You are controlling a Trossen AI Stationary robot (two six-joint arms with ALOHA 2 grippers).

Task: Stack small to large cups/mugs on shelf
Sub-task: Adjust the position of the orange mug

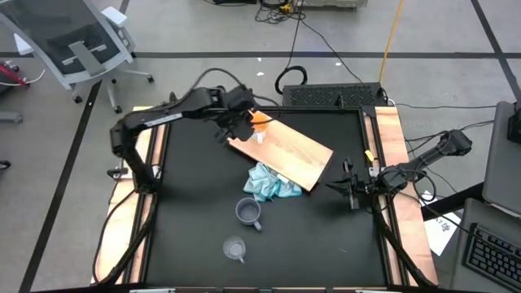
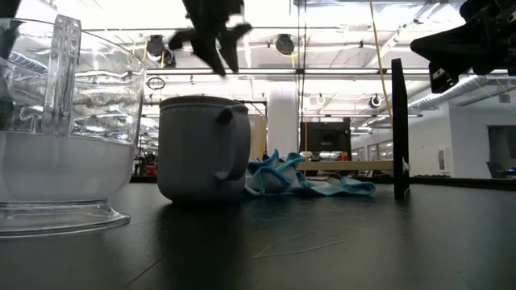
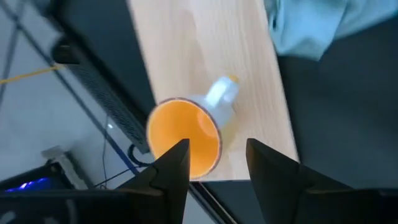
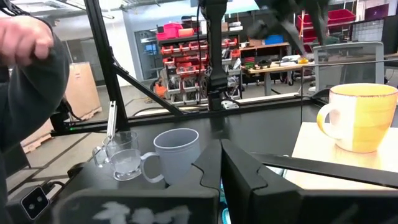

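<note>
Overhead view: orange mug (image 1: 259, 122) stands on the far corner of the shelf (image 1: 286, 151), left tool (image 1: 235, 127) just beside it, fingers parted and empty. Grey-blue mug (image 1: 248, 212) and clear cup (image 1: 234, 247) stand on the desk (image 1: 187, 212), near the blue cloth (image 1: 271, 183). Right tool (image 1: 348, 185) waits closed at the desk's right side. Left wrist view: fingers (image 3: 171, 171) hang apart above the mug.

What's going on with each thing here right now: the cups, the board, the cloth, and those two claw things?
Orange mug: upright on the board's far end, not held.
Grey-blue mug: upright on the table, off the board.
Clear cup: upright on the table, off the board.
Wooden board: flat, one edge beside the cloth.
Blue cloth: crumpled.
Left gripper: open above the orange mug.
Right gripper: shut, empty, waiting at the table's right.
</note>
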